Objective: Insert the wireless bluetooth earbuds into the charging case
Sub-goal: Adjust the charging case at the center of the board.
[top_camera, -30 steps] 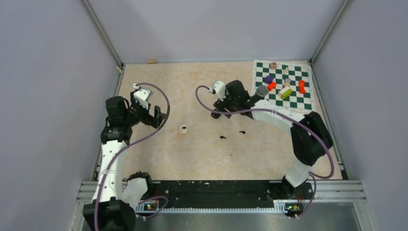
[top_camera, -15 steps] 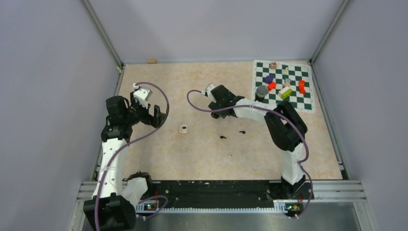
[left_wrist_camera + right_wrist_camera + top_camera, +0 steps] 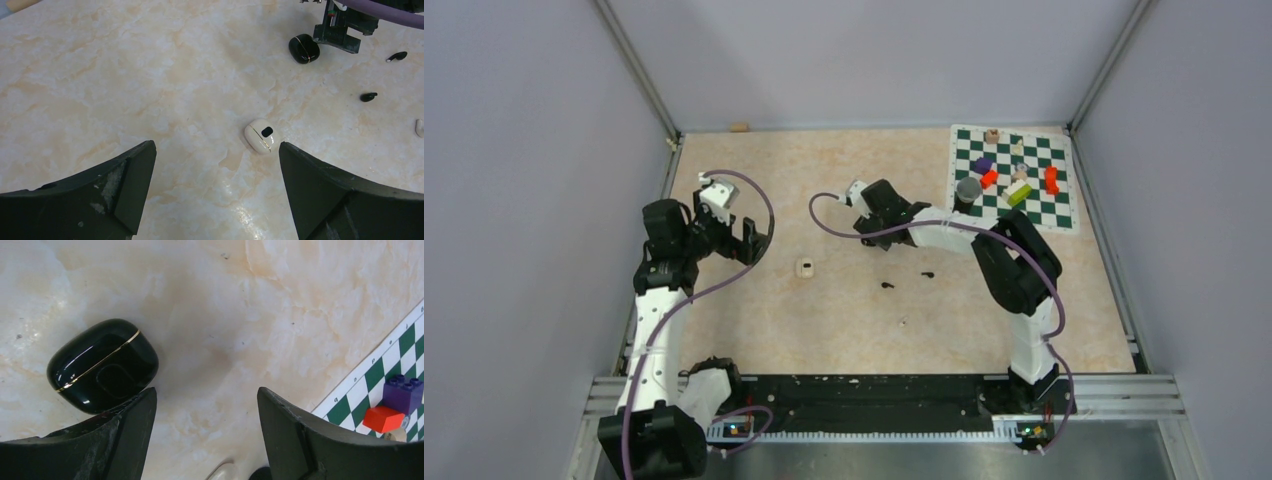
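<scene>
1. The left tool (image 3: 214,150) hangs over the bench (image 3: 125,75) with its jaws spread as wide as they go. It holds nothing. The white case (image 3: 261,136) lies on the bench just ahead of it, closer to one finger than the other.
2. The right tool (image 3: 205,397) is also well open and empty. The black case (image 3: 102,365) sits just beside one finger, outside the gap. I cannot tell whether the finger touches it.
3. Both cases look closed. The black one shows an unbroken gold seam, and the white one shows a thin seam line too.
4. The earbuds lie loose on the bench, apart from both cases. One black earbud (image 3: 369,96) and a second black earbud (image 3: 398,56) lie near each other, past the white case. A white earbud (image 3: 420,128) shows at the edge of the left wrist view. I cannot find a second white one.
5. As I judge it, the task has barely begun, because no earbud is in any case. A case has to be opened, and each bud has to be picked up and seated in its pocket.
6. The checkered mat (image 3: 1039,205) with coloured blocks (image 3: 1018,192) lies at the far right, well away from the cases and earbuds.
</scene>
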